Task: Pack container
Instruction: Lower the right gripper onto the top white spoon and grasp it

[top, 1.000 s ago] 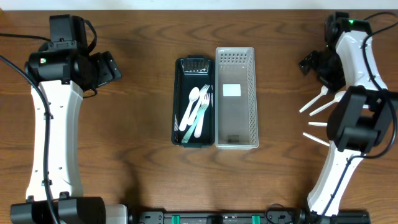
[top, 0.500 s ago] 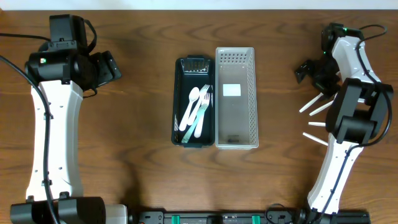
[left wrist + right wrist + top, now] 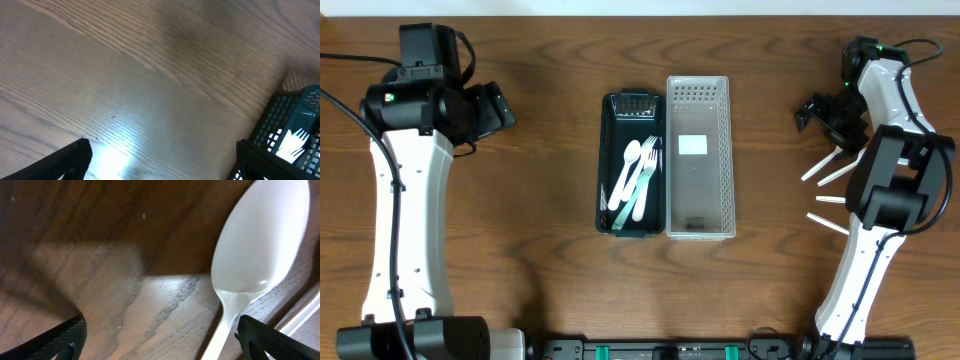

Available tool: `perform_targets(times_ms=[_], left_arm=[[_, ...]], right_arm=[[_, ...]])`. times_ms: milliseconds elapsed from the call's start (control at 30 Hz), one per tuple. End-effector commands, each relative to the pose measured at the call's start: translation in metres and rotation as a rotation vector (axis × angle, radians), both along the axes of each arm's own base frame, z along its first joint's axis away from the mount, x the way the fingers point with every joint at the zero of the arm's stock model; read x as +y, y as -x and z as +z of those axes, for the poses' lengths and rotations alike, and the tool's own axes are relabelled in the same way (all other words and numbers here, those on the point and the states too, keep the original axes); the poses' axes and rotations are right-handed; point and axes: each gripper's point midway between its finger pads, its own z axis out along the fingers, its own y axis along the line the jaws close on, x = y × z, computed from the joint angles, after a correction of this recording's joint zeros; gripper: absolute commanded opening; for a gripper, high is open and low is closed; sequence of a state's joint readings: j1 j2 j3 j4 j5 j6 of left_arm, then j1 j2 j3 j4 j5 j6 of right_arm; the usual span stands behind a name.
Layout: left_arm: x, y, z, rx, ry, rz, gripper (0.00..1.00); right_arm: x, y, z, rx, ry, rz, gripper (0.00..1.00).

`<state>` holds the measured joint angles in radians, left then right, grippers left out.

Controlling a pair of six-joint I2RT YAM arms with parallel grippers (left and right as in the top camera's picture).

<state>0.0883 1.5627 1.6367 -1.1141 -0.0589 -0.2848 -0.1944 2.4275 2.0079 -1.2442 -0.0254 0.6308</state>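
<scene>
The black tray (image 3: pixel 608 160) lies at mid-tabletop (image 3: pixel 540 150) and holds white cutlery (image 3: pixel 638 180). It touches the clear basket (image 3: pixel 700 185) on the right-arm side. The right jaws are apart and empty, low over a white spoon (image 3: pixel 260 240) lying on the tabletop among loose utensils (image 3: pixel 820 166). The left jaws are apart and empty, well clear of the tray.

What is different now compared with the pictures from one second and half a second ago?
The right gripper shifted slightly toward the table's middle, mostly in the first half second. It now hangs open over a white spoon and has grasped nothing. The left arm, the black tray with its cutlery and the clear basket stayed in place.
</scene>
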Motion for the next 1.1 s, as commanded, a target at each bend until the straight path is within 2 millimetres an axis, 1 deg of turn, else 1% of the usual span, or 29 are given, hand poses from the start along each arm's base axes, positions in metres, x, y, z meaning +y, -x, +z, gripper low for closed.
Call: perform_targets(times_ms=[0,233,333,367,433,567,667,733,800,833,867,1067], left_arm=[[0.001,0.0,-0.006,0.016,0.002,0.008,0.94],[0.001,0.0,-0.006,0.016,0.002,0.008,0.94],[0.001,0.0,-0.006,0.016,0.002,0.008,0.94],[0.001,0.0,-0.006,0.016,0.002,0.008,0.94],[0.001,0.0,-0.006,0.016,0.002,0.008,0.94],[0.001,0.001,-0.006,0.017,0.002,0.008,0.94],[0.001,0.001,-0.006,0.017,0.002,0.008,0.94],[0.001,0.001,-0.006,0.017,0.002,0.008,0.94],[0.001,0.0,-0.006,0.016,0.002,0.008,0.94],[0.001,0.001,-0.006,0.017,0.002,0.008,0.94],[0.001,0.0,-0.006,0.016,0.002,0.008,0.94],[0.001,0.0,-0.006,0.016,0.002,0.008,0.94]], right_arm=[[-0.001,0.025,-0.046,0.121,0.0,0.023,0.99],[0.007,0.041,-0.062,0.157,-0.034,0.044,0.98],[0.007,0.045,-0.066,0.168,-0.037,0.049,0.9],[0.007,0.046,-0.066,0.168,-0.038,0.051,0.86],[0.008,0.046,-0.066,0.169,-0.04,0.06,0.74],[0.009,0.047,-0.065,0.173,-0.049,0.062,0.45],[0.01,0.048,-0.065,0.177,-0.049,0.062,0.35],[0.01,0.049,-0.065,0.181,-0.05,0.062,0.23],[0.01,0.049,-0.065,0.181,-0.051,0.066,0.08],[0.01,0.049,-0.065,0.181,-0.051,0.066,0.04],[0.01,0.049,-0.065,0.182,-0.051,0.066,0.01],[0.01,0.051,-0.064,0.189,-0.053,0.071,0.01]])
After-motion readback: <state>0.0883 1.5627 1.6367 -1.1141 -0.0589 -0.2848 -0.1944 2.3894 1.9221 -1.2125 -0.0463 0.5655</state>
